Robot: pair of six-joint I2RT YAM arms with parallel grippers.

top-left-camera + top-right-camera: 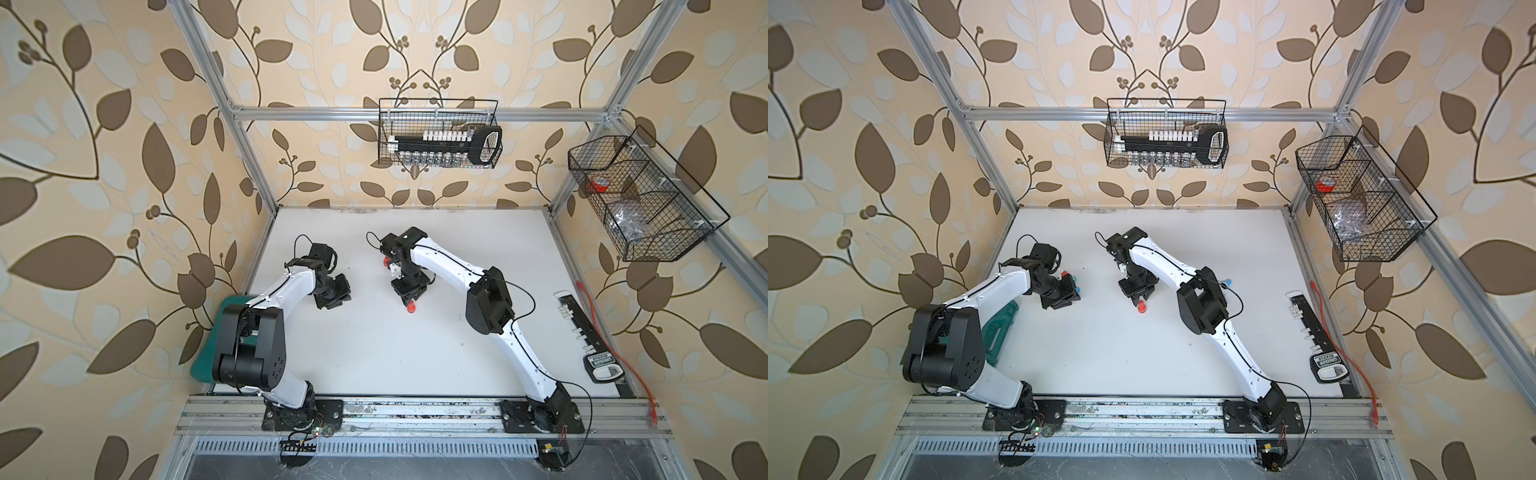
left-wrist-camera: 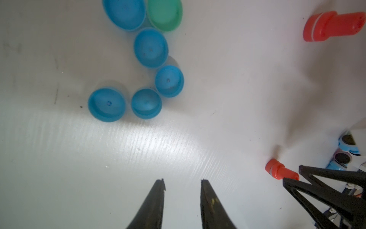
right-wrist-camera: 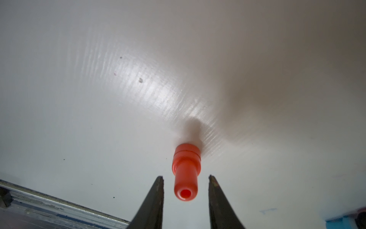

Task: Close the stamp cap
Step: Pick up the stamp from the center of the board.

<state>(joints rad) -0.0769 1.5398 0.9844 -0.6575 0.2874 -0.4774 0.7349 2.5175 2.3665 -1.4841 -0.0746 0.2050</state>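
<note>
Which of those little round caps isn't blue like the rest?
The green cap, beside a blue cap at the cluster's end; all five others are blue.

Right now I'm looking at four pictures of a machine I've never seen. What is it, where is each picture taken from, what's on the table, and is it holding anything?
It is two white robot arms fixed along one edge of a white table, each ending in a two-finger gripper. Two pictures look down from overhead, side by side. The other two come from a camera on each wrist, looking along the fingers. The right gripper is open, with a small red stamp standing between its fingertips, gaps on both sides. The left gripper is open and empty, facing five blue caps and a green cap; a second red stamp stands upright nearby. Nothing is held.
</note>
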